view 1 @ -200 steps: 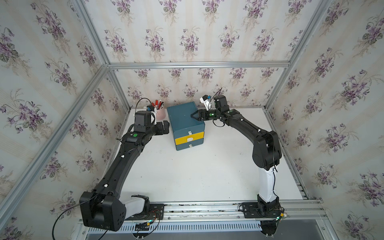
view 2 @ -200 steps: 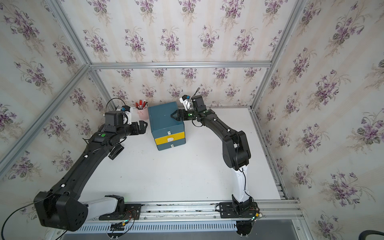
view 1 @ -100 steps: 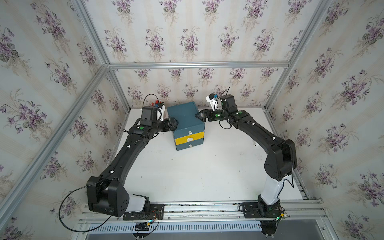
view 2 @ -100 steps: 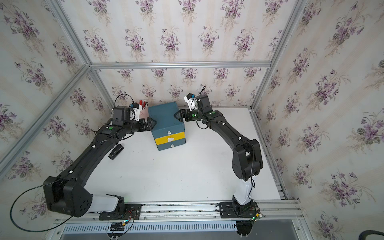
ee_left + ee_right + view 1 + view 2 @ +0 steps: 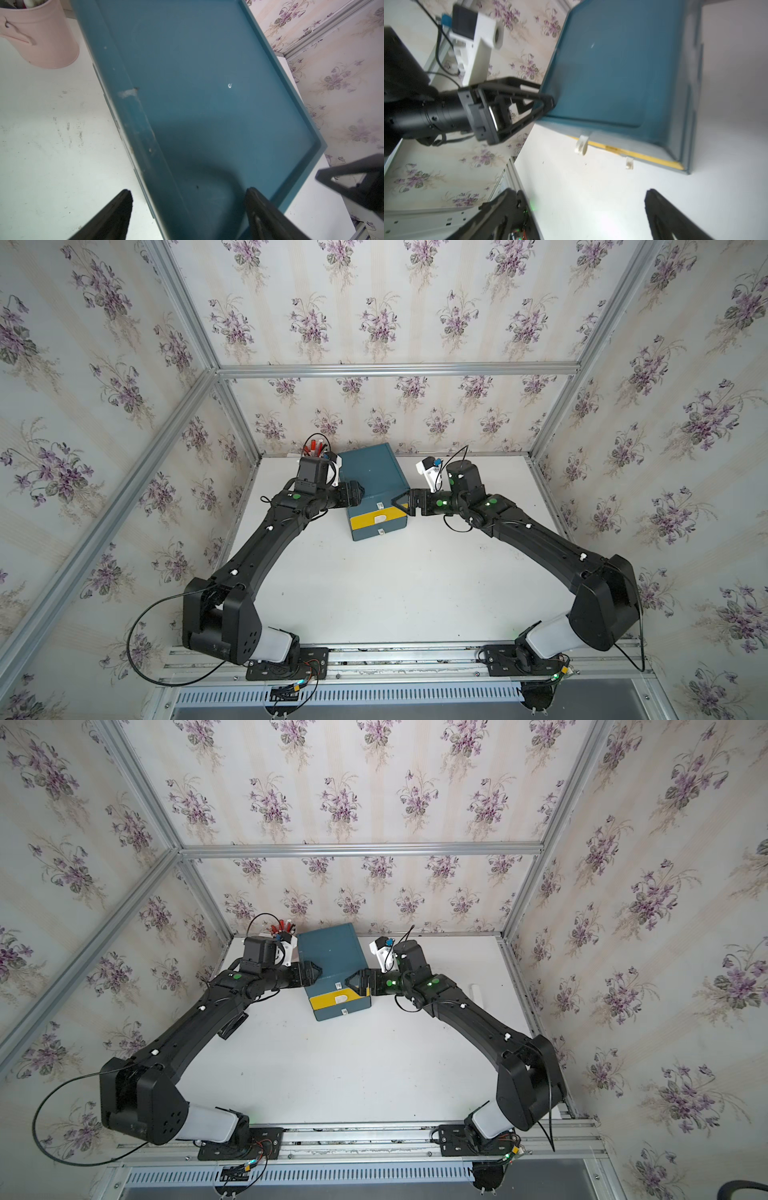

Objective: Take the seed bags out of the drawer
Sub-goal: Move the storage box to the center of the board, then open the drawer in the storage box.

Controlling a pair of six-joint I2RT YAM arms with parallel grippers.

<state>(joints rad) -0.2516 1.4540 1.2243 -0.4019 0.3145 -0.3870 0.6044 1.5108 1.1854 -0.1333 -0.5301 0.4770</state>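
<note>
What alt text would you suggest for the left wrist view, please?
The flat top of a teal plastic drawer cabinet fills the view, with the open black jaws of the left gripper astride one edge. A round pale pink bucket stands beside it on the white table.

A robot test booth: aluminium frame (image 5: 395,369), floral wallpaper (image 5: 374,302), white tabletop (image 5: 395,580).

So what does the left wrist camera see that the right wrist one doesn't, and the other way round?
Only the left wrist view shows the pink pot standing beside the blue cabinet. Only the right wrist view shows the yellow drawer front, seen as a thin strip, and the white handles. Both views show the cabinet's flat top and the white table around it. Neither view shows any seed bags.
</note>
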